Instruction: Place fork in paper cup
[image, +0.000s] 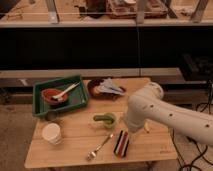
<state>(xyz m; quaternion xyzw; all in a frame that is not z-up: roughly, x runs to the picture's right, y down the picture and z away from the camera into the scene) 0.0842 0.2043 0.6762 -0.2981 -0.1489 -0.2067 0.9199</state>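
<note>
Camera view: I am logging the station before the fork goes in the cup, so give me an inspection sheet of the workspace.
surface: wooden table, level.
job's things: fork lies flat near the front edge; paper cup upright at front left, apart from it.
clutter: green tray holding a red bowl; reddish-brown bowl; green cup; striped block beside the fork.
grippers: gripper hidden behind the white arm over the table's right side.
cables: black cables on the floor, right.
surroundings: dark counter behind.
</note>
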